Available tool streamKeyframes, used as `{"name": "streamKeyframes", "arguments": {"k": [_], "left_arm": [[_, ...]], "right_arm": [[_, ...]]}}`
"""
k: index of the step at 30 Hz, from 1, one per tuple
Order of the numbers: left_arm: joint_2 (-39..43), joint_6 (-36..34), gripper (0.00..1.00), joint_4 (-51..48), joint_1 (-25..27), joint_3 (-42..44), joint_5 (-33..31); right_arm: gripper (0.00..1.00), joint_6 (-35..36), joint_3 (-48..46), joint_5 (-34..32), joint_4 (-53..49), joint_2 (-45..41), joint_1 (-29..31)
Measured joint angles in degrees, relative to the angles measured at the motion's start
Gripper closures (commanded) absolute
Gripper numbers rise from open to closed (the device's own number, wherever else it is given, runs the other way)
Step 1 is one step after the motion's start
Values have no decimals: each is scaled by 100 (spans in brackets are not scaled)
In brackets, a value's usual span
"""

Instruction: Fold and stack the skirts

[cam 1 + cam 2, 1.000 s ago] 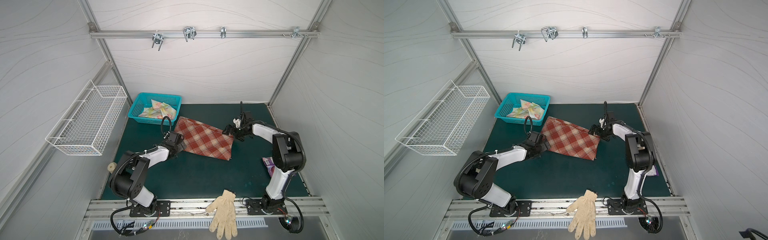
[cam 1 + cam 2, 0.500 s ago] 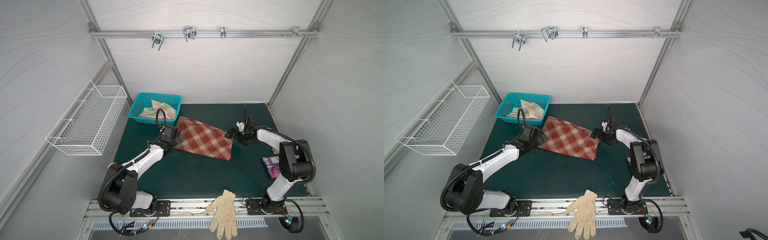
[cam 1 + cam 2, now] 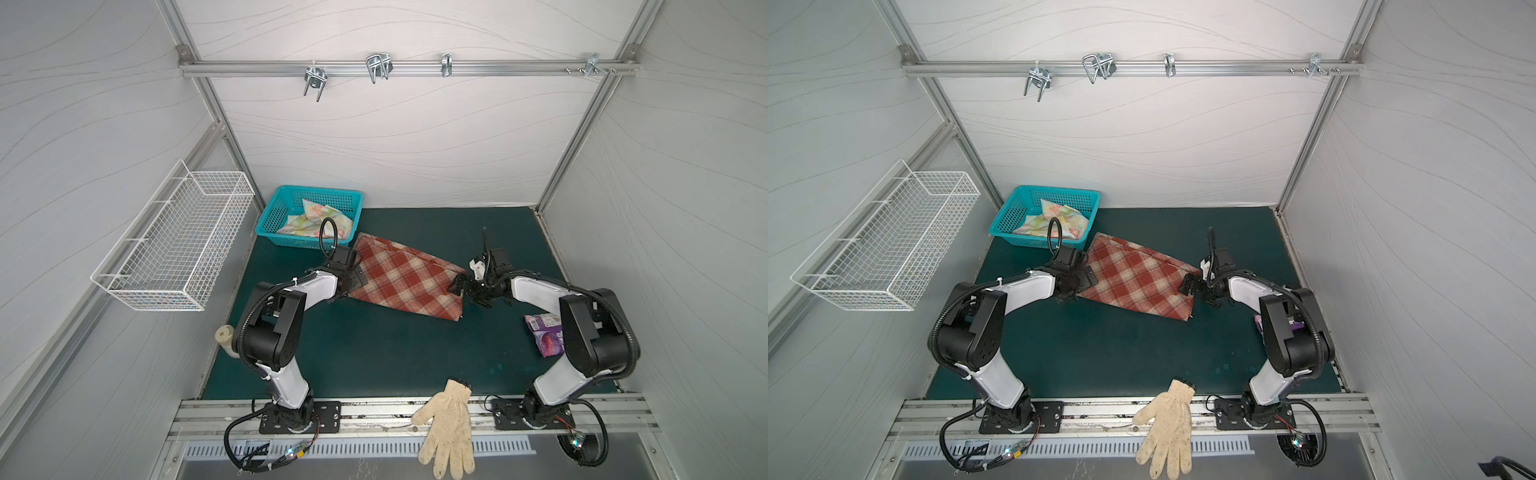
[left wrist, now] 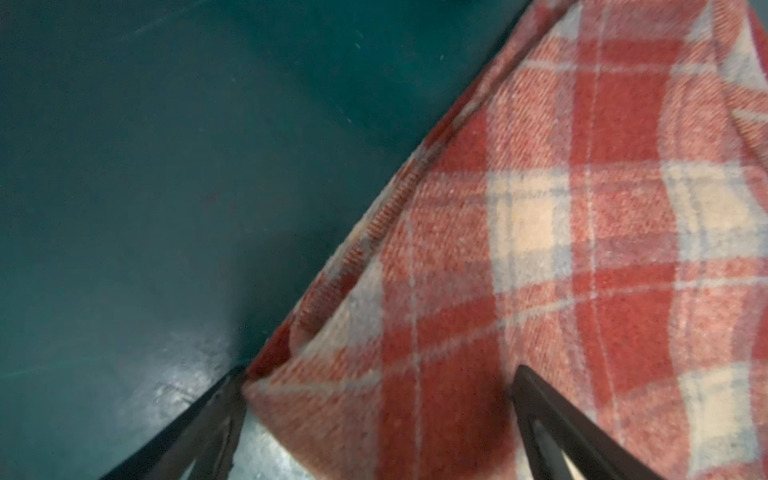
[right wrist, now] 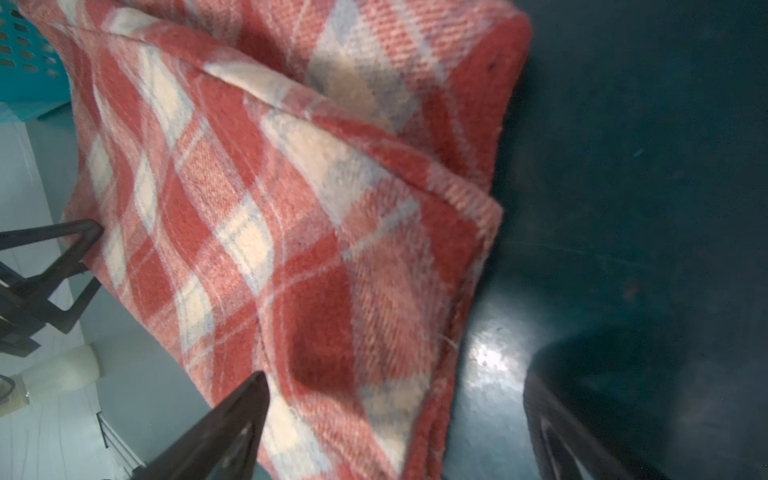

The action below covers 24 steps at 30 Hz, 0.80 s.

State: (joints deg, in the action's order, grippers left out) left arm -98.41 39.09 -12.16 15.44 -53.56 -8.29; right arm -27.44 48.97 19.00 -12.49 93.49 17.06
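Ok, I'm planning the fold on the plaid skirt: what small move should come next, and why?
Probably close both jaws: the left gripper and right gripper are open, each straddling an opposite edge of the plaid skirt, which lies on the mat ungripped.

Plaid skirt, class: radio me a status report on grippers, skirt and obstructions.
Left gripper open, astride a corner of plaid skirt. Right gripper open at opposite edge. Floral skirt in teal basket. Glove, packet clear of it.
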Motion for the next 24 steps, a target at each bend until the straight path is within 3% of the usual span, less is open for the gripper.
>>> {"name": "streamKeyframes", "arguments": {"k": [6, 12, 14, 17, 22, 24], "left_arm": [[0, 2, 2, 57, -2, 0, 26], [0, 2, 2, 66, -2, 0, 39], [0, 2, 2, 68, -2, 0, 42], [0, 4, 2, 90, -2, 4, 48], [0, 17, 2, 284, 7, 127, 63], [11, 33, 2, 385, 42, 184, 37]], "right_arm": [[16, -101, 17, -57, 321, 144, 247], [40, -177, 0, -155, 490, 238, 304], [64, -175, -31, -205, 509, 240, 304], [69, -234, -114, -289, 485, 240, 308], [88, -103, -68, -448, 319, 236, 308], [91, 44, 68, -529, 120, 236, 306]]}}
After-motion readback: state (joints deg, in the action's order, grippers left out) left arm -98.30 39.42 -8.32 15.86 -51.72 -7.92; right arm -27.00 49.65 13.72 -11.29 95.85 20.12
